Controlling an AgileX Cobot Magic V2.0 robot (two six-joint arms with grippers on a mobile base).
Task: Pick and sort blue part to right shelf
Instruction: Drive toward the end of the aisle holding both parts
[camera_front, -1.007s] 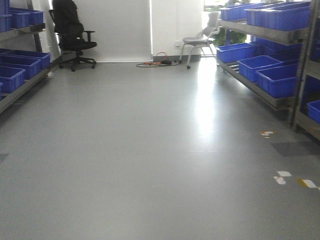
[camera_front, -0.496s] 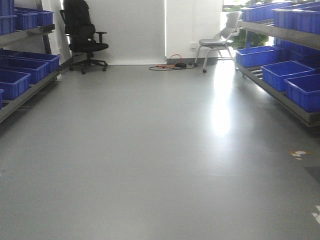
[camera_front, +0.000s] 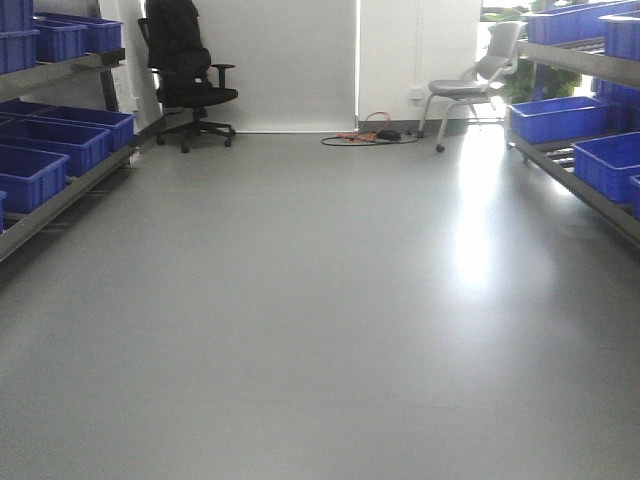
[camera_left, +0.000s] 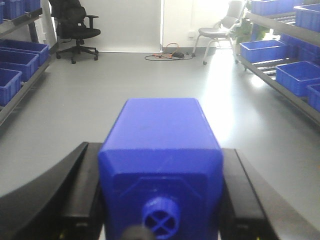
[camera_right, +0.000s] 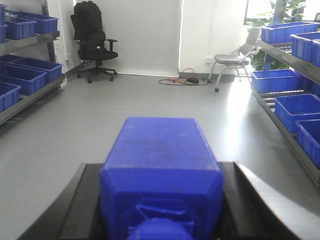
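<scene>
In the right wrist view, my right gripper (camera_right: 161, 172) is shut on the blue part (camera_right: 161, 145), a deep-blue bottle-shaped block with sloped shoulders. Its wide cap (camera_right: 160, 231) points at the camera. The black fingers (camera_right: 85, 200) press on both its sides. In the left wrist view, my left gripper (camera_left: 160, 167) is shut on a squatter blue block (camera_left: 160, 130) with a small round knob (camera_left: 161, 216). Neither gripper shows in the front view. The right shelf (camera_front: 590, 190) runs along the right edge.
Shelves with blue bins line both sides: the left shelf (camera_front: 60, 195) and the right one, whose bins (camera_front: 558, 117) show. A black office chair (camera_front: 190, 75), a grey chair (camera_front: 480, 85) and a floor cable (camera_front: 365, 135) stand by the far wall. Grey floor (camera_front: 320, 300) lies between.
The front view has swung left: chairs and right shelf slid to the right in frame, and the floor tape marks have left the view.
</scene>
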